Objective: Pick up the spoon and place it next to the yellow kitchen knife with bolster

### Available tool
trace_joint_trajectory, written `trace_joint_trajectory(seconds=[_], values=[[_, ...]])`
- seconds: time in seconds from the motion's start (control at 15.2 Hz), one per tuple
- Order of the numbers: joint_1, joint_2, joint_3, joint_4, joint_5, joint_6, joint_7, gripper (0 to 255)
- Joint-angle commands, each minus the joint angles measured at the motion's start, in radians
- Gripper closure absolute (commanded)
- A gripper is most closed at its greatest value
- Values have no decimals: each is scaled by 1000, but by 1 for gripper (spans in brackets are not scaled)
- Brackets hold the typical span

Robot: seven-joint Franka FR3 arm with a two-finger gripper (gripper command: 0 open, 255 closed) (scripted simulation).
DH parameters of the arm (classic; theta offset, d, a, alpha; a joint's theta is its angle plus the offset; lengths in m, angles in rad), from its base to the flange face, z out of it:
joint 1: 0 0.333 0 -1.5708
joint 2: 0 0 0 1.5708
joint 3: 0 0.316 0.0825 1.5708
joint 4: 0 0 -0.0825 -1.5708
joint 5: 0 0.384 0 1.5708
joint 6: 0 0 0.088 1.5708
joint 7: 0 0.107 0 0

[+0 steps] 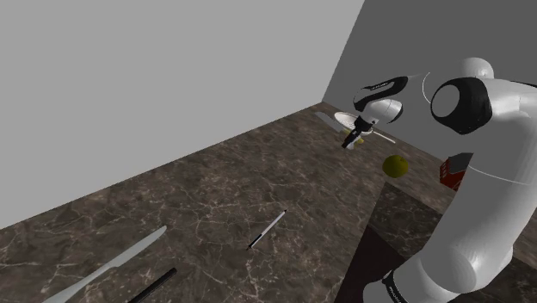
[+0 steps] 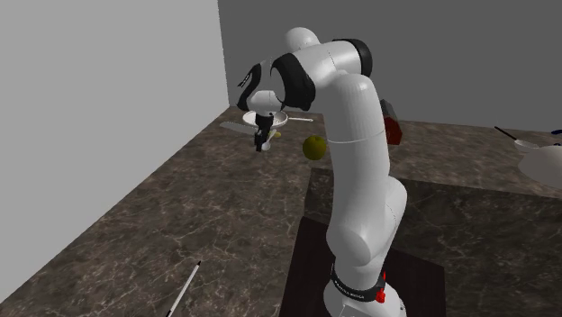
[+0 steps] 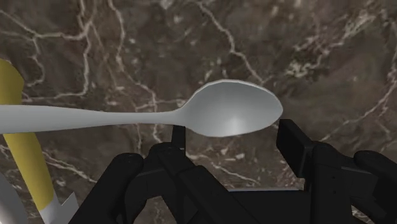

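A grey spoon (image 3: 232, 108) lies across the wrist view, its bowl between my black fingertips and its long handle reaching away to one side. My gripper (image 3: 232, 130) is open around the spoon at the bowl. The yellow handle of the kitchen knife (image 3: 25, 159) lies on the dark marble top, passing under the spoon's handle. In the shoulder view my gripper (image 1: 351, 140) hangs near the back wall, right by the knife's grey blade (image 1: 327, 116). In the second exterior view the gripper (image 2: 261, 142) points down beside that blade (image 2: 236, 126). I cannot tell whether the spoon touches the table.
A yellow-green fruit (image 1: 396, 165) and a red box (image 1: 453, 170) sit near the arm. A thin pen-like utensil (image 1: 268, 229), a large grey knife (image 1: 112, 262) and a black stick (image 1: 155, 286) lie toward the shoulder view's lower left. A white bowl (image 2: 540, 160) stands far off.
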Motion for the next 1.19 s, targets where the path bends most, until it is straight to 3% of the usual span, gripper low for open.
trace_joint_trajectory(seconds=[0.0,0.07,0.13,0.46,0.73,1.12], values=[[0,1,0,-1,0,0,0,255],[0,1,0,-1,0,0,0,255],[0,1,0,-1,0,0,0,0],[0,1,0,-1,0,0,0,0],[17,-82,-29,20,-63,-92,40,0],[17,-82,-29,20,-63,-92,40,0]])
